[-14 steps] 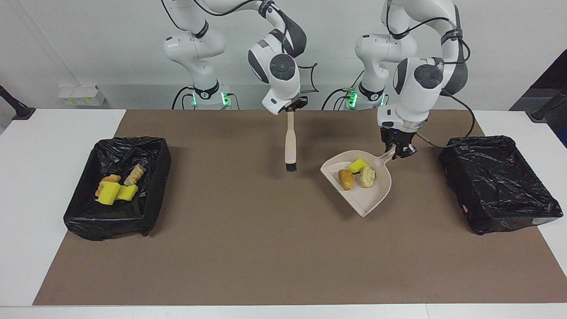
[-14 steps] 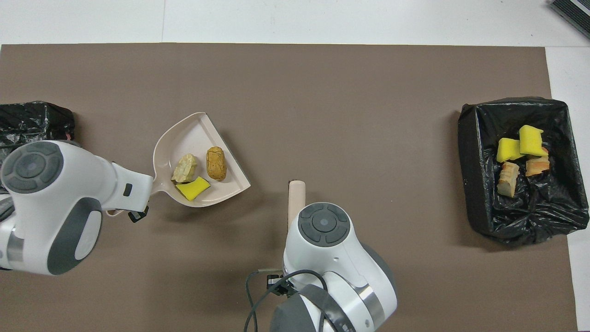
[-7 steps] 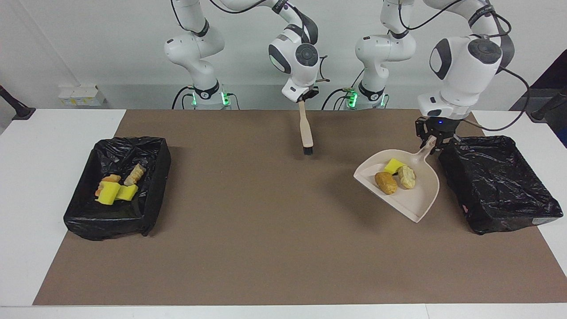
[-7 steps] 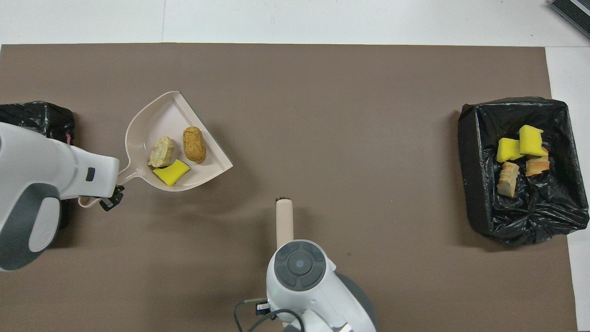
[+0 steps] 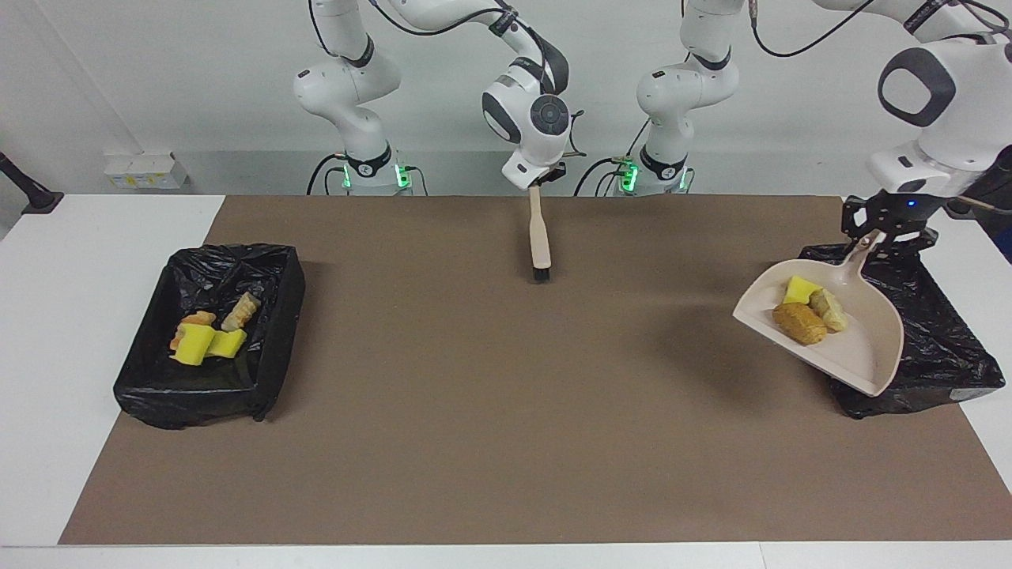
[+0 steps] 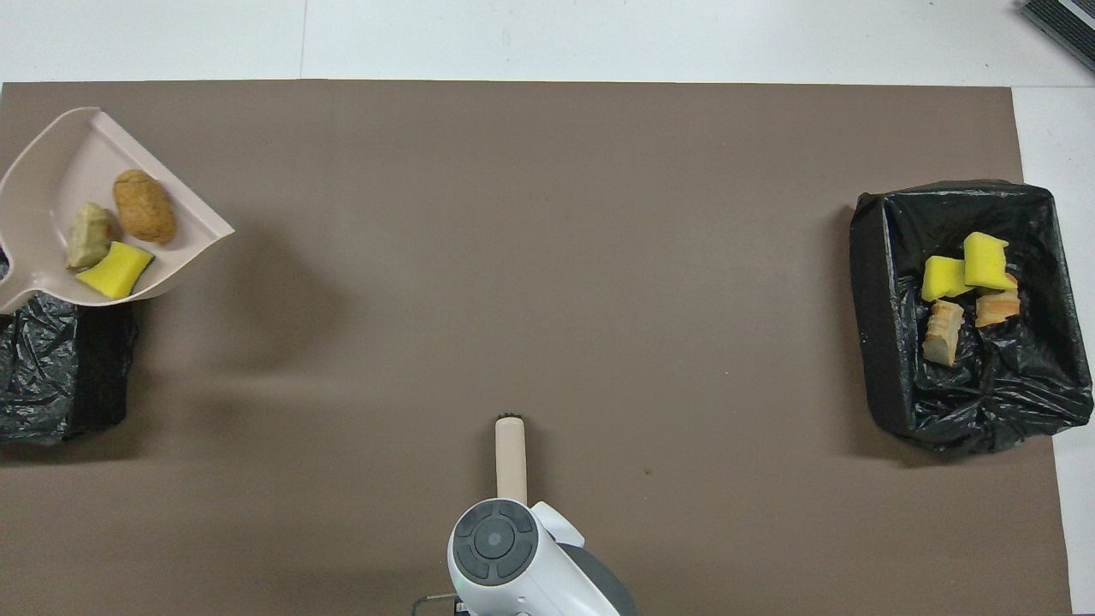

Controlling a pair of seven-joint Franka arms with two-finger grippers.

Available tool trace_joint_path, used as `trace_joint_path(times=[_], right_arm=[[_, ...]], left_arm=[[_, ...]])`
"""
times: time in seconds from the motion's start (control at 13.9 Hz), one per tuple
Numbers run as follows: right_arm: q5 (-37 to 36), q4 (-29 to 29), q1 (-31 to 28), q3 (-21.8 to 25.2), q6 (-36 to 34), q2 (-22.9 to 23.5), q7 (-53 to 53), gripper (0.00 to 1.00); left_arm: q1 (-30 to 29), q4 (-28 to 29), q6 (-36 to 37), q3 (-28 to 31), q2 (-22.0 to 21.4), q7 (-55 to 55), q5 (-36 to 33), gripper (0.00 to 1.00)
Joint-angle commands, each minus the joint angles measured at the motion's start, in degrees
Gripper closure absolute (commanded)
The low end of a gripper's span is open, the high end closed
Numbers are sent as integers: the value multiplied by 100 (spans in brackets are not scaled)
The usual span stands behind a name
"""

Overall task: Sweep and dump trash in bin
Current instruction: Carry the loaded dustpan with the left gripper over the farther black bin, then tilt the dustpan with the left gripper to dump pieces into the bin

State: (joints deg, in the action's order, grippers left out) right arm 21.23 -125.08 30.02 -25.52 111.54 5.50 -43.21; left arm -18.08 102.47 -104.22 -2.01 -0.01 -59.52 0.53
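My left gripper (image 5: 879, 237) is shut on the handle of the beige dustpan (image 5: 866, 352), holding it in the air over the edge of the black-lined bin (image 5: 941, 340) at the left arm's end. Three pieces of trash lie in the pan: a yellow wedge (image 5: 802, 289), a brown lump (image 5: 798, 323) and a pale lump (image 5: 832, 310). In the overhead view the dustpan (image 6: 56, 158) with its trash (image 6: 145, 205) covers part of that bin (image 6: 43, 368). My right gripper (image 5: 538, 180) is shut on the beige brush (image 5: 541, 233), which hangs bristles down over the mat near the robots.
A second black-lined bin (image 5: 150, 387) stands at the right arm's end of the table and holds several yellow and tan trash pieces (image 5: 207, 341). The brown mat (image 5: 474, 411) covers the table's middle, with white table around it.
My left gripper carried the loaded dustpan toward the left arm's end and up over the bin's edge. The right gripper drew the brush back toward the robots.
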Motion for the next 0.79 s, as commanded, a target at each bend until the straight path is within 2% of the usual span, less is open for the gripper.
trace_joint_path(times=[0.0, 0.22, 0.36, 0.43, 0.65, 0.72], right_arm=[[-40, -113, -40, -41, 236, 125, -170, 100], [-49, -113, -49, -41, 307, 188, -214, 100], [-49, -96, -75, -41, 342, 232, -187, 100], [-49, -78, -102, -32, 343, 249, -179, 89], [-40, -52, -102, -41, 351, 276, -187, 85], [-49, -52, -111, -32, 360, 285, -179, 77]], left_arm=[[-502, -666, 384, -80, 343, -383, 18, 100], [-871, -869, 403, -45, 405, -1094, -551, 100], [-1214, -983, 271, -45, 615, -1612, -756, 100], [-1363, -1210, 227, -45, 747, -1893, -782, 100], [-1707, -1397, -1, -45, 985, -2492, -1335, 100], [-1795, -1388, -202, -45, 1012, -2677, -1493, 100]])
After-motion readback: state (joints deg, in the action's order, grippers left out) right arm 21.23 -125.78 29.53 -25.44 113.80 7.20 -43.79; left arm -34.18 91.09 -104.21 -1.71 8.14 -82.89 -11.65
